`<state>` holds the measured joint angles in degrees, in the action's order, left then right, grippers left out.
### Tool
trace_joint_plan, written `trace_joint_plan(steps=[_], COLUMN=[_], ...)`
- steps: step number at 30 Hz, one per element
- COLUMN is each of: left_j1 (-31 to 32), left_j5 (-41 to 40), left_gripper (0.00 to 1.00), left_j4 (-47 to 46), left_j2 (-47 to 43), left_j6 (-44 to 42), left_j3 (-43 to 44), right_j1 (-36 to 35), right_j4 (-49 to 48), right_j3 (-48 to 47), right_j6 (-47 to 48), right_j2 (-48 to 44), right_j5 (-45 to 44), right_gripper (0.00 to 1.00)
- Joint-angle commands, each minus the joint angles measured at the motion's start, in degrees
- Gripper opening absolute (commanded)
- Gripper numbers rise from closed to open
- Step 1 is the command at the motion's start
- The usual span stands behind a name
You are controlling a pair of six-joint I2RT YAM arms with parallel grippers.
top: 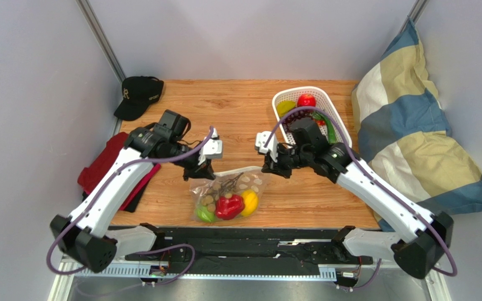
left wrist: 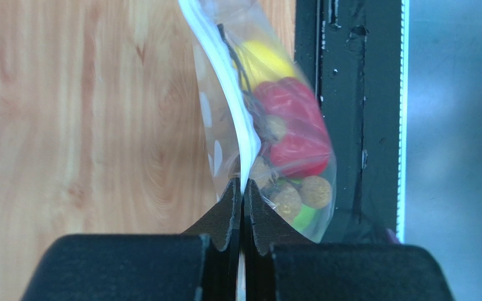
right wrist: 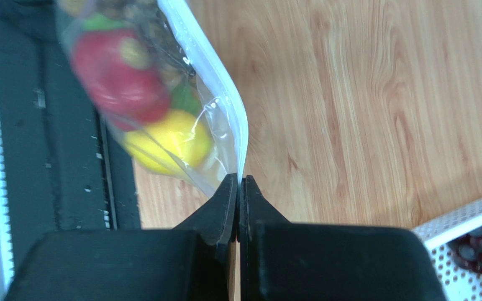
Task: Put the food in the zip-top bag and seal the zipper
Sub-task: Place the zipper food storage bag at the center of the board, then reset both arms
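The zip-top bag (top: 231, 194) lies near the table's front edge with food inside: a red pepper (top: 229, 206), a yellow lemon (top: 250, 202), a green piece (top: 204, 214) and a longan bunch (top: 221, 187). My left gripper (top: 203, 174) is shut on the zipper (left wrist: 234, 106) at the bag's left end. My right gripper (top: 267, 168) is shut on the zipper (right wrist: 215, 69) at its right end. In the left wrist view the left gripper (left wrist: 243, 188) pinches the white strip. The right gripper (right wrist: 238, 183) does the same in the right wrist view. The strip runs bowed between the two grippers.
A white basket (top: 344, 128) at the back right holds more toy food, a red piece (top: 307, 100) among it. A black cap (top: 138, 95) lies at the back left, a red cloth (top: 102, 168) at the left edge, a checked pillow (top: 413, 138) at the right.
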<state>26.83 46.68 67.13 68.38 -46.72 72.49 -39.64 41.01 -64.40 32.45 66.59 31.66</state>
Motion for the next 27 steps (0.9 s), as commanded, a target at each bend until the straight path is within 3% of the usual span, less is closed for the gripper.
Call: trace_joint_plan(steps=[1, 3, 4, 5, 6, 7, 8, 9, 10, 11, 15, 19, 23, 27], left_j1=[-5.6, -8.1, -8.9, -9.6, -10.2, -10.9, -11.0, -11.1, -11.1, -11.2, -13.3, -18.1, -26.2, -29.6], left_j5=[1.4, -0.3, -1.2, -3.0, -4.2, -5.9, -9.4, -10.5, -11.7, -14.7, -18.4, -16.3, -10.9, -16.4], left_gripper=[0.06, 0.17, 0.29, 0.36, 0.43, 0.61, 0.67, 0.70, 0.95, 0.99, 0.99, 0.99, 0.99, 0.99], left_j4=[-6.7, -8.9, -11.8, -13.1, -14.3, -16.6, -17.0, -17.3, -17.5, -17.8, -16.5, -11.2, -13.0, -14.2], left_j2=[8.8, 11.0, 11.2, 11.2, 10.8, 10.5, 10.2, 9.8, 9.6, 9.2, 9.5, 11.5, 9.9, 7.6], left_j6=[7.6, 10.1, 13.7, 15.2, 16.9, 20.7, 22.1, 23.0, 25.1, 26.8, 36.6, 40.8, 44.0, 42.8], left_j3=[1.6, 3.0, 3.7, 4.0, 4.4, 5.3, 5.9, 6.7, 7.3, 8.6, 13.5, 17.9, 14.4, 10.2], right_j1=[0.3, 1.7, 2.4, 3.9, 4.6, 5.3, 6.1, 6.5, 6.8, 7.5, 10.5, 16.6, 24.3, 29.3], right_j4=[-4.7, -5.2, -4.8, -4.5, -4.3, -4.5, -4.9, -5.3, -6.1, -6.7, -9.1, -12.0, -12.9, -13.3], right_j3=[-4.6, -6.1, -8.2, -9.2, -9.8, -10.0, -9.7, -9.4, -9.2, -8.5, -8.5, -8.7, -8.0, -5.6], right_j6=[-0.5, -3.8, -5.0, -6.8, -9.6, -11.1, -12.0, -13.8, -14.7, -15.6, -21.0, -29.4, -32.1, -35.0], right_j2=[7.1, 10.6, 11.5, 12.2, 12.6, 12.4, 12.0, 10.9, 10.2, 9.6, 7.2, 6.2, 5.0, 2.9], right_j5=[-9.2, -13.0, -13.0, -12.6, -12.1, -11.6, -11.0, -10.7, -10.5, -10.2, -10.0, -8.4, -8.1, -8.4], right_gripper=[0.00, 0.14, 0.22, 0.44, 0.56, 0.66, 0.78, 0.83, 0.89, 0.97, 1.00, 1.00, 1.00, 1.00])
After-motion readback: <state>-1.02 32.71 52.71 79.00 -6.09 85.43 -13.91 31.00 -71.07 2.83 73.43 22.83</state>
